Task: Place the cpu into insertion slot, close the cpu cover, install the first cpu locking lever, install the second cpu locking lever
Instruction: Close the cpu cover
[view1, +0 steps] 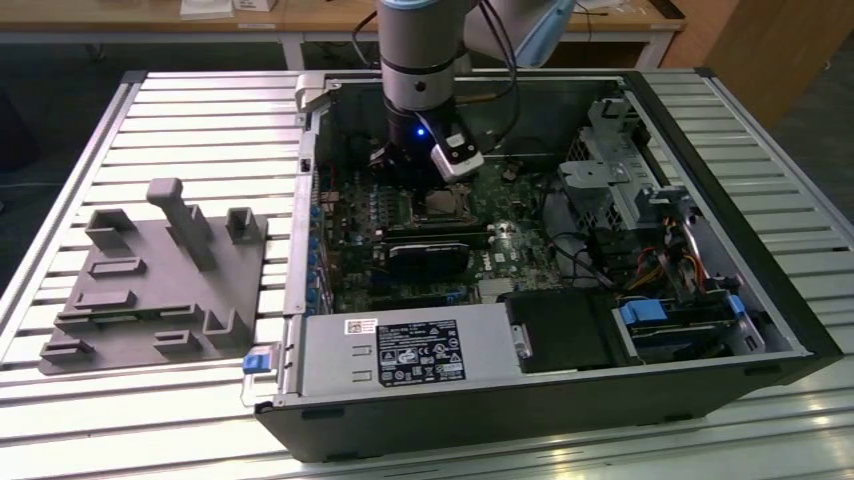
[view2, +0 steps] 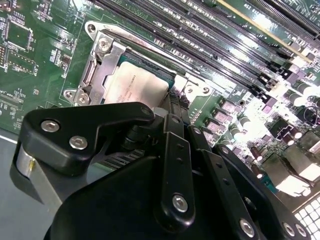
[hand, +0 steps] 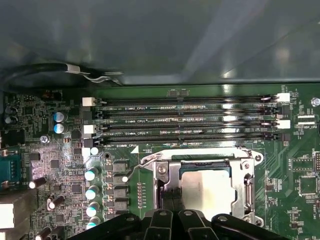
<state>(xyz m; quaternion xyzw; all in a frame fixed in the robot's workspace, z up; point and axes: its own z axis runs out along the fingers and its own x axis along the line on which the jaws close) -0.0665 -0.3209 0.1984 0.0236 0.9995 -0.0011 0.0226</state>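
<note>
The cpu (hand: 206, 187) lies in the socket on the green motherboard, its silvery top showing through the square window of the cpu cover (hand: 246, 182). The grey cover frame (view2: 100, 67) lies flat around the chip (view2: 135, 87). A wire locking lever (hand: 150, 159) runs along the socket's edge nearest the memory slots. My gripper (hand: 170, 199) hangs low over one side of the socket, its black fingers (view2: 175, 107) pressed together at the edge of the cover window, nothing visibly between them. In the exterior view the gripper (view1: 416, 185) sits just above the socket (view1: 438, 207).
The open PC case (view1: 747, 300) lies on a slatted table. Memory slots (hand: 190, 120), capacitors (hand: 92, 175), a black block (view1: 427, 255), drive cages and cables (view1: 654, 260) crowd the board. A grey fixture (view1: 147, 280) stands at the exterior view's left.
</note>
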